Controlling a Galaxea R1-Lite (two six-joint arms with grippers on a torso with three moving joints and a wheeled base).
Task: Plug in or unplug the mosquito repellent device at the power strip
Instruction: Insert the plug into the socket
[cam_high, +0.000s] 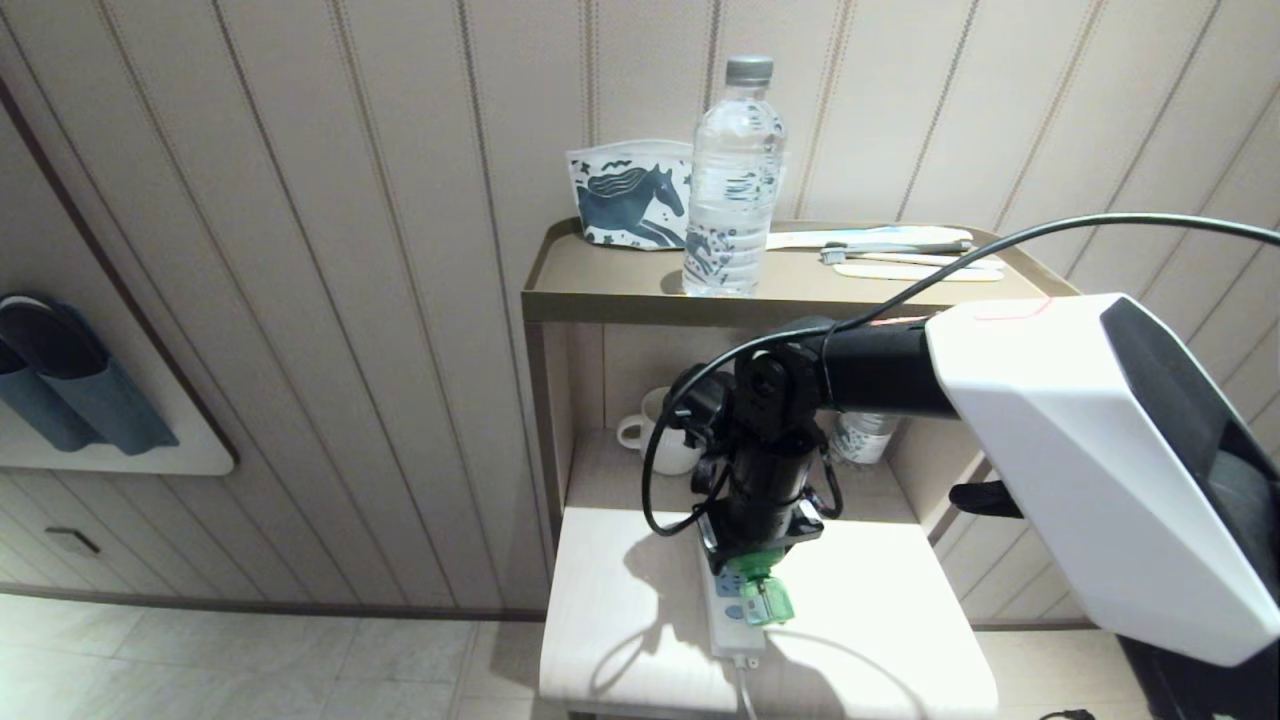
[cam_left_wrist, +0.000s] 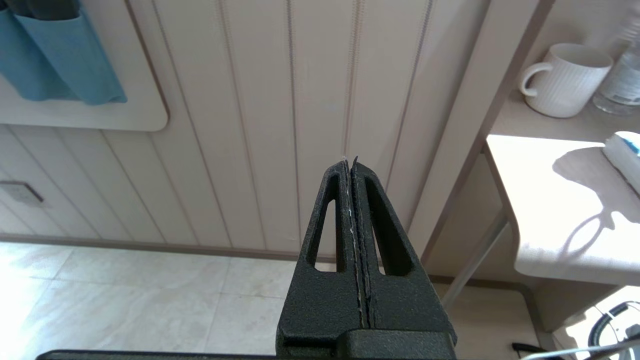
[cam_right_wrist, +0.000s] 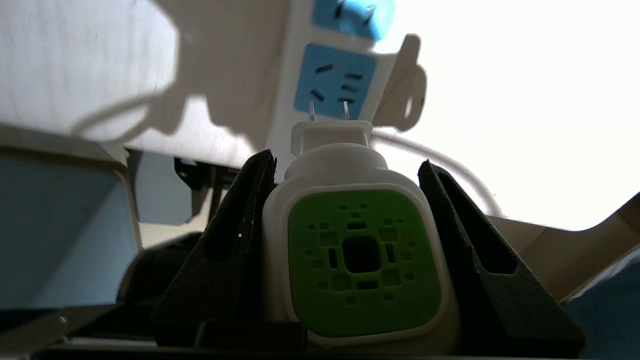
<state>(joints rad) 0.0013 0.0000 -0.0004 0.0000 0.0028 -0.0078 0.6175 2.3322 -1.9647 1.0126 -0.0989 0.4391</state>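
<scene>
Right gripper (cam_right_wrist: 350, 250) clamps repellent (cam_right_wrist: 360, 255): smooth white shell, perforated green face, metal prongs bare above strip (cam_right_wrist: 335, 80). Left gripper (cam_left_wrist: 354, 165) closed, empty.

The device (cam_right_wrist: 360, 260) has a smooth white plastic shell with a matt green plastic face full of small holes, and two thin metal prongs. The strip (cam_right_wrist: 320, 75) is glossy white plastic with pale blue socket faces. The right gripper (cam_right_wrist: 350, 250) fingers look like rough, grainy black plastic; the left gripper (cam_left_wrist: 352, 240) has the same coarse matt finish. The bench (cam_high: 900, 620) top looks like pale wood grain, smooth. The bottle (cam_high: 733, 180) is clear, shiny plastic. The mug (cam_left_wrist: 565, 80) looks like white ribbed ceramic. The floor (cam_left_wrist: 125, 300) has glossy tiles.
</scene>
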